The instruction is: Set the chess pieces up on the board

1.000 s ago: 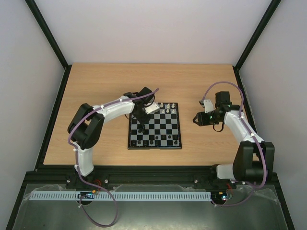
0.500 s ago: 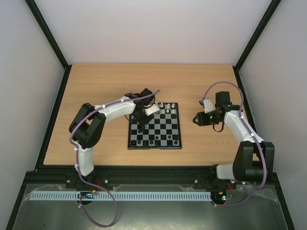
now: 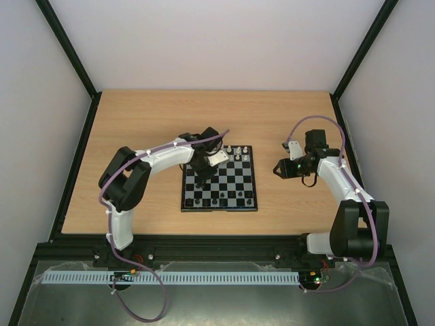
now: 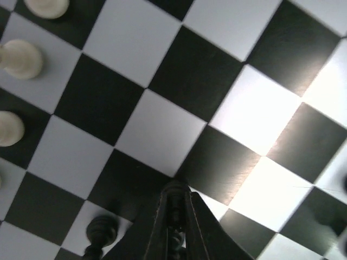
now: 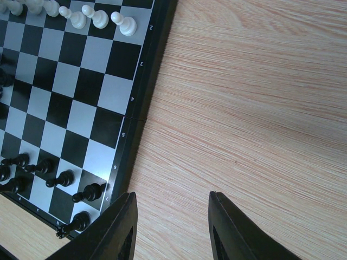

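Overhead view; wrist close-ups of board (image 3: 217,208)

Black-and-white checkered board (image 5: 142,103) with black rim, cream-white pieces (image 5: 128,26), black pieces (image 5: 91,190), pale wood-grain table (image 5: 260,108).

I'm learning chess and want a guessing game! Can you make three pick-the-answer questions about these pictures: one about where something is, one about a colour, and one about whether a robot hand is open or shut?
1. Where is the right gripper?
A. Over the bare wooden table, just beside the board
B. Over the middle squares
C. Behind the left arm

2. What colour is the piece pinched in the left gripper?
A. White
B. Red
C. Black

3. How do the right gripper's jaws stand?
A. Shut on a pawn
B. Open, holding nothing
C. Shut on nothing

Answers:
1 A: the right wrist view shows wood grain between its fingers, with the board's rim off to one side.
2 C: the piece looks dark between the closed fingers.
3 B: there is a wide gap with only table in it.
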{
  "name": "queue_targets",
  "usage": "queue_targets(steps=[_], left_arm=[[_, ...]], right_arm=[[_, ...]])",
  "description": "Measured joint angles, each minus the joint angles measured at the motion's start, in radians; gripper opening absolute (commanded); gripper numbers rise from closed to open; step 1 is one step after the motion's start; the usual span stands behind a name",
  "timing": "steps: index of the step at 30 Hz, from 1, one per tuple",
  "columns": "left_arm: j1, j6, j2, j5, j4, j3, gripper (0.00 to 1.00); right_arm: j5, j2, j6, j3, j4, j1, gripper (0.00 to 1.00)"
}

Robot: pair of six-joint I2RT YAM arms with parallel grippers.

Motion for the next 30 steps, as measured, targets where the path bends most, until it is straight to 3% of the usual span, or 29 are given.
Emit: queue_targets(steps=[11,20,30], left_arm=[[-0.032,0.072,-0.080,0.162,-0.041,-0.015,0.10],[-0.109,0.123,-0.112,0.185,-0.065,-0.061,0.10],[-0.116,0.126,-0.109,0.167,-0.076,-0.066,0.11]], right_arm=[[0.000,0.000,0.000,0.000,0.000,0.000,0.37],[-0.002,0.000,0.000,0.000,0.000,0.000,0.37],[-0.003,0.000,0.000,0.000,0.000,0.000,0.37]])
